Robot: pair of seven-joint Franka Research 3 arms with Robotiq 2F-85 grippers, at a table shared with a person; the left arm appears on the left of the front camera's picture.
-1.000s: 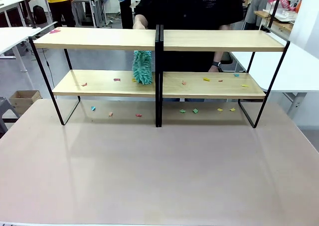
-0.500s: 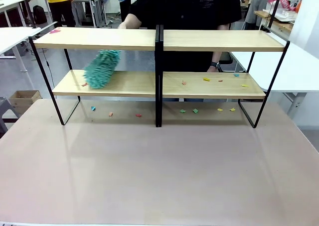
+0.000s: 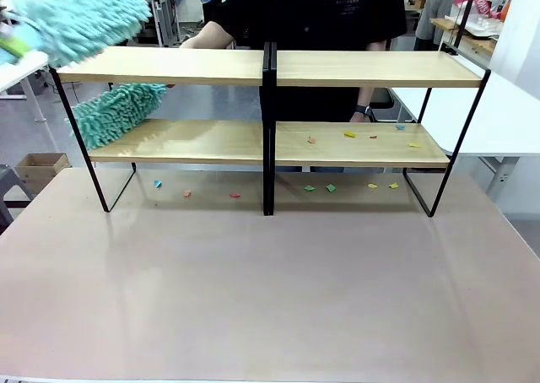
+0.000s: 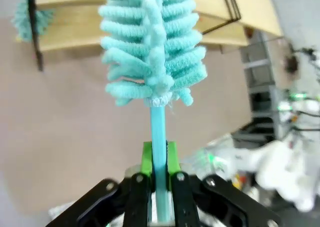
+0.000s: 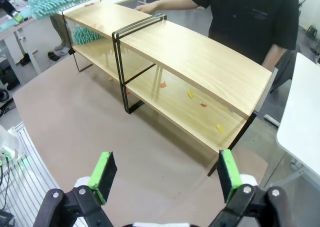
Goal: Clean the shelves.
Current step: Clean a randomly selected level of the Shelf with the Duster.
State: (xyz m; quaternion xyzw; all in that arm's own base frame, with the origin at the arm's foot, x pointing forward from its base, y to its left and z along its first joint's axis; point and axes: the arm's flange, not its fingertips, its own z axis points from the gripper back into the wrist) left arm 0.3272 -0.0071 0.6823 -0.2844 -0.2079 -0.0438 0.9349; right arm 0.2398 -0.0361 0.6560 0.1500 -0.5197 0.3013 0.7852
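- fingers (image 4: 146, 159) of the left gripper (image 4: 159, 159) are clamped on a duster (image 4: 152, 47) handle, head over the top-left corner of the shelves (image 3: 363, 69).
- right gripper (image 5: 162, 174) fingers stand wide apart, holding nothing.
- shelves stand along the far edge of the table (image 3: 253, 299).
- second duster (image 3: 114, 113) is at the lower board's left end.
- paper scraps (image 3: 349, 134) dot that board's right half.

This looks like a lab or workshop hall, not a home. The shelves (image 3: 270, 67) stand on a broad, plain counter (image 3: 270, 299). A white counter (image 3: 21, 62) lies left of the shelves and another white counter (image 3: 506, 121) lies to their right. Behind the shelves stands a person (image 3: 329, 12), and farther back are cluttered benches (image 3: 160, 2) on a bare grey floor (image 3: 202, 103). A cardboard box (image 3: 40, 168) sits on the floor left of the shelves.
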